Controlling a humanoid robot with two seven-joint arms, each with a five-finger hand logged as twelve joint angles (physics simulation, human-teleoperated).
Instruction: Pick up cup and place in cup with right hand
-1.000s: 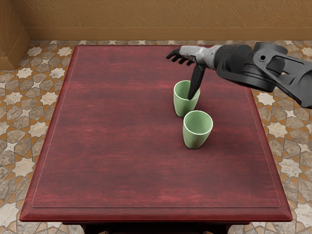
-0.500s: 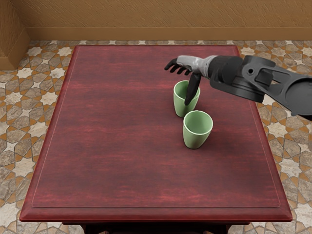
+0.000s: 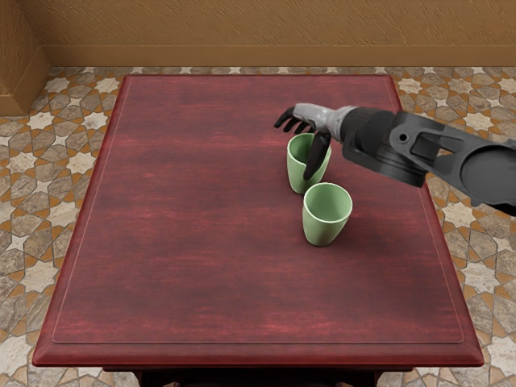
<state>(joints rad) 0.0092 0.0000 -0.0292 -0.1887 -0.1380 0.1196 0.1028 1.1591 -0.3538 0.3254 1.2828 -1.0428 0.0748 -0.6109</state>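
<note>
Patterned stone floor [image 3: 36, 197] along both sides of the frame; tan wall [image 3: 266, 36] across the top. The dark red wooden table [image 3: 185, 250] fills the middle. The right arm [image 3: 391, 149], dark gray and black, enters from the right edge and slants toward upper center. The right hand [image 3: 321, 120], gray and black, lies at upper center-right, its fingers [image 3: 284, 118] spread and slightly bent, holding nothing; the thumb [image 3: 317, 156] points down, overlapping the rim of the farther cup [image 3: 297, 179]. Whether thumb and cup touch cannot be told. Both pale green cups stand upright on the table, right of center, the nearer cup [image 3: 322, 230] lower in the frame and slightly to the right, outside the other.
</note>
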